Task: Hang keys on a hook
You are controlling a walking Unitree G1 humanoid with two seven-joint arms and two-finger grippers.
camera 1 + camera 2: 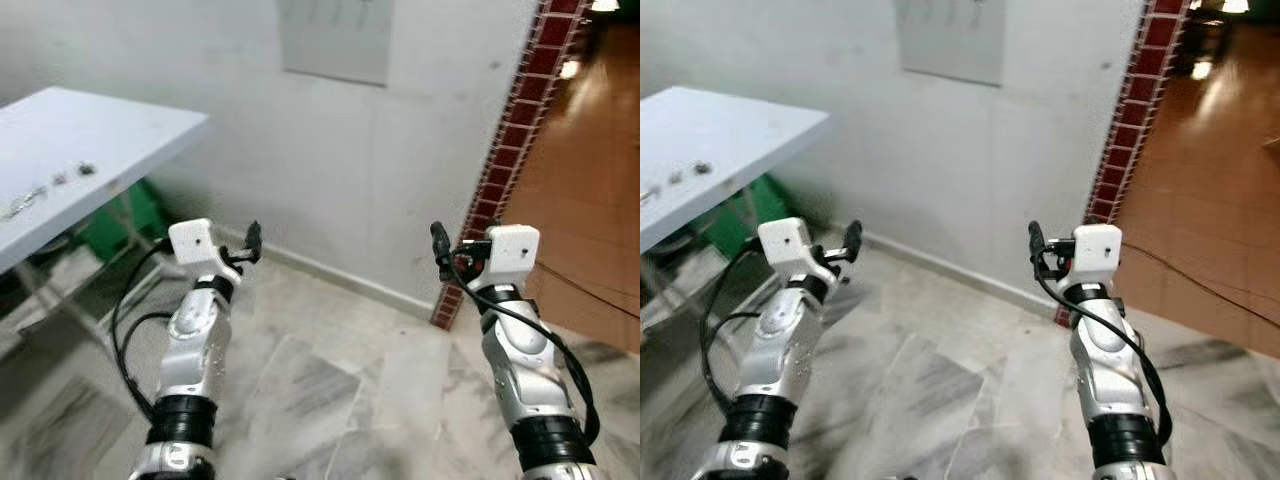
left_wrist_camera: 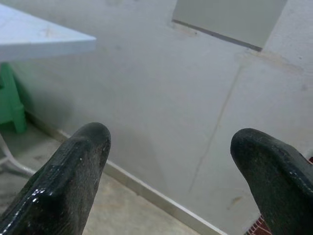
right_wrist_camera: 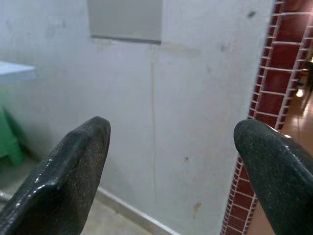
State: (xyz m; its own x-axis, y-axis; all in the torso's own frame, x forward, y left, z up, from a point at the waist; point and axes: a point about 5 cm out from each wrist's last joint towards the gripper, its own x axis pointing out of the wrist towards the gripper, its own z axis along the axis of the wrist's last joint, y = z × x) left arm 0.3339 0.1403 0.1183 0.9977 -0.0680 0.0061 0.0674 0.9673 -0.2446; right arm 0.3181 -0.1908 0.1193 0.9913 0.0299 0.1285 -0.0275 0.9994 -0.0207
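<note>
Keys appear as a few small dark and silvery bits (image 1: 60,180) lying near the front edge of the white worktop (image 1: 120,115), at about ten o'clock from the robot; they are too small to make out clearly, so this is a judgement. A grey panel (image 1: 335,38) is fixed to the wall at twelve o'clock; it may carry the hooks, but none can be told apart. Both silver arms are raised in front of the body over the marble floor (image 1: 330,390). The left pincer (image 1: 252,240) points toward the wall, its two black fingers (image 2: 73,171) spread wide with nothing between them. The right pincer (image 1: 440,245), near the red brick column (image 1: 515,130) at two o'clock, is equally wide apart and holds nothing. The left arm is clearly the nearer one to the keys, which lie well apart from it, slightly lower and off to its nine o'clock side. Their long axis cannot be judged. Reaching them likely calls for a turn toward the worktop first
</note>
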